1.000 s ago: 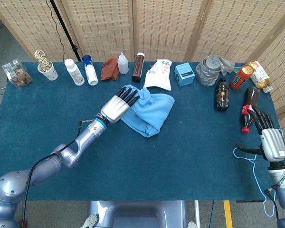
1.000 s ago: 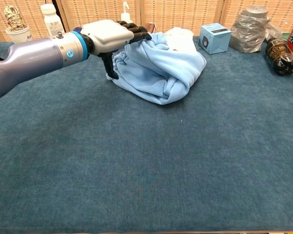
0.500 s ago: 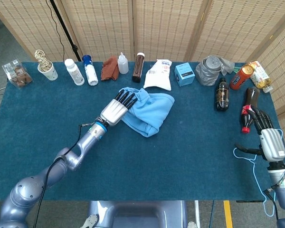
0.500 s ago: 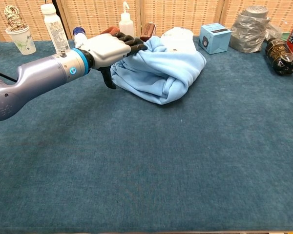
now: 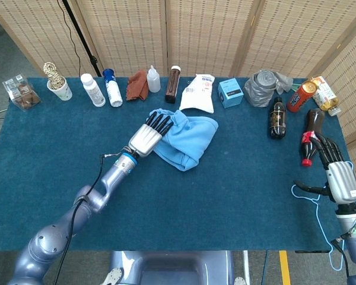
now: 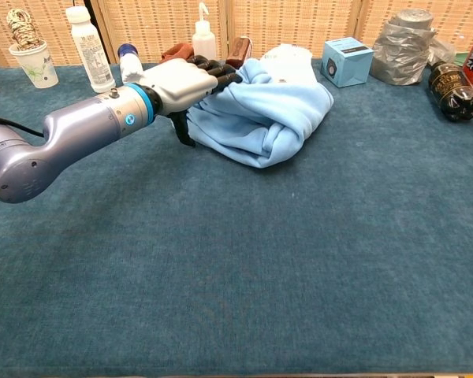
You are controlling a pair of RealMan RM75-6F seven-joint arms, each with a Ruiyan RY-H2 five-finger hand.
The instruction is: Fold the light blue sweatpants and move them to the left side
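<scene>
Left hand: the left hand (image 5: 147,135) (image 6: 179,81) touches the left edge of the bunched light blue sweatpants (image 5: 188,138) (image 6: 262,113).
Change: the forearm has swung nearer the table's front edge; sweatpants barely shifted.
Sweatpants: toward the table's back edge, near its middle.
Right hand: the right hand (image 5: 338,172), head view only, hovers fingers spread, empty, at the table's right edge.
</scene>
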